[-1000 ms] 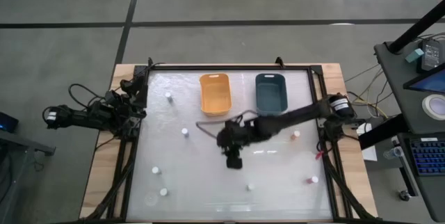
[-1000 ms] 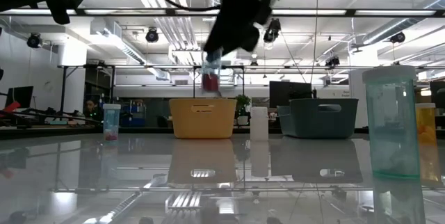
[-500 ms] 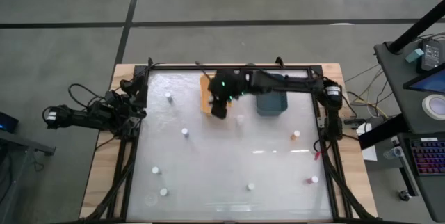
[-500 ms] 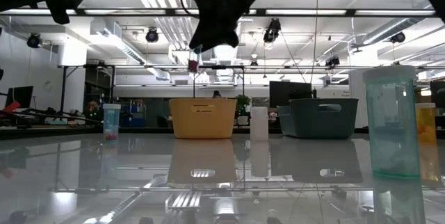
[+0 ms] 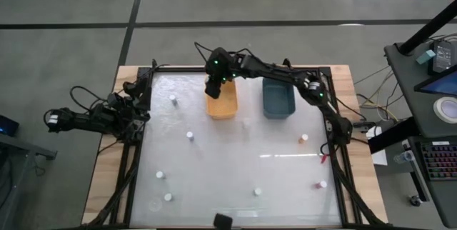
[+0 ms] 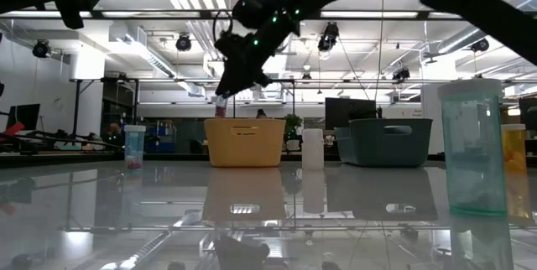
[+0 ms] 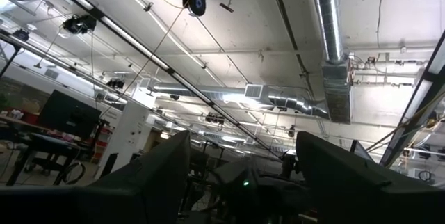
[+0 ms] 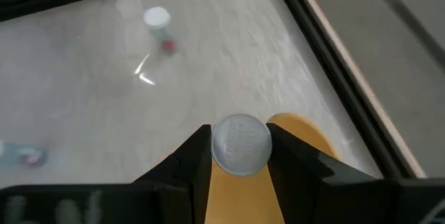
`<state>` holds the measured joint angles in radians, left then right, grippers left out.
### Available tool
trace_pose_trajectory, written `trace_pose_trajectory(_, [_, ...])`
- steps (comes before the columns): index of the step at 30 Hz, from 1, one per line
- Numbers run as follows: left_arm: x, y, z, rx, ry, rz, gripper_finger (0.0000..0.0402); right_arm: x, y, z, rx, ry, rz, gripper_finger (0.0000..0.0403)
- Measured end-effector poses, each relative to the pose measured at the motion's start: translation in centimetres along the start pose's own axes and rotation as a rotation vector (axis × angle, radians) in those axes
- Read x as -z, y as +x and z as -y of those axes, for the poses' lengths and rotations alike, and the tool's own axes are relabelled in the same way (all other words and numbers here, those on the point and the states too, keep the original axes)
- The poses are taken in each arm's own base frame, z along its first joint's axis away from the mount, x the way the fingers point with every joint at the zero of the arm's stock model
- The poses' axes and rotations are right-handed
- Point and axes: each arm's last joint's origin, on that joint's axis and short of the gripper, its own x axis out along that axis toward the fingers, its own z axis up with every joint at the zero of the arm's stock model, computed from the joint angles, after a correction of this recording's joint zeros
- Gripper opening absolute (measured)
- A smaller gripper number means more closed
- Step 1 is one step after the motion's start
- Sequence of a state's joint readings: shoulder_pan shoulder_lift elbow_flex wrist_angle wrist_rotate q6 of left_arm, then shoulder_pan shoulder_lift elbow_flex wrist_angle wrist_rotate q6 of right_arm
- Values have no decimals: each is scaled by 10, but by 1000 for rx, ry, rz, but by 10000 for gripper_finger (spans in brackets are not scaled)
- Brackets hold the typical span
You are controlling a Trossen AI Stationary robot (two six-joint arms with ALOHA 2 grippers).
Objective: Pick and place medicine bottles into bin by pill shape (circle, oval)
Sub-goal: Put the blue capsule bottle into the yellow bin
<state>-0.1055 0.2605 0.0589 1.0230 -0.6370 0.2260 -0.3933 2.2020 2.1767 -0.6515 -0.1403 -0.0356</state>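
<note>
My right gripper (image 5: 212, 87) is shut on a small medicine bottle with a white cap (image 8: 240, 145) and a pinkish body (image 6: 221, 110). It holds the bottle high over the far left end of the orange bin (image 5: 222, 103). The blue bin (image 5: 278, 98) stands to the right of the orange one. Several other white-capped bottles stand upright on the table, among them one at the far left (image 5: 172, 99), one near the middle (image 5: 246, 123) and an orange one on the right (image 5: 303, 138). My left gripper (image 5: 140, 111) waits open at the table's left edge. My right gripper pinches the bottle between its two fingers (image 8: 196, 156), one on each side just at the white cap (image 8: 240, 145). The fingers come from above, slanting down. The bottle hangs upright below them (image 6: 221, 110), its lower end hidden behind the orange bin's rim.
A small dark object (image 5: 223, 221) lies at the table's near edge. More bottles stand near the front left (image 5: 168, 197), front middle (image 5: 257, 192) and front right (image 5: 321, 185). A black frame (image 5: 328, 101) runs round the table.
My right gripper has carried the bottle from above the table's middle toward the far edge and a little left, and it now stands over the orange bin's far left end. The bottle has stayed upright and lifted off the table. A dark object has appeared at the near edge.
</note>
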Motion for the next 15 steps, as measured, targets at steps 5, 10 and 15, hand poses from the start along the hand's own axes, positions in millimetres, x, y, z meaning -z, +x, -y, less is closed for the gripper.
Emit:
trace_pose_trajectory(5, [0, 0, 0, 0, -1, 1, 246, 5, 14, 16, 1, 49, -35, 116])
trace_pose_trajectory(10, [0, 0, 0, 0, 30, 1, 246, 10, 15, 21, 7, 54, -67, 114])
trace_pose_trajectory(15, [0, 0, 0, -5, 44, 0, 246, 16, 19, 22, 7, 59, -95, 117])
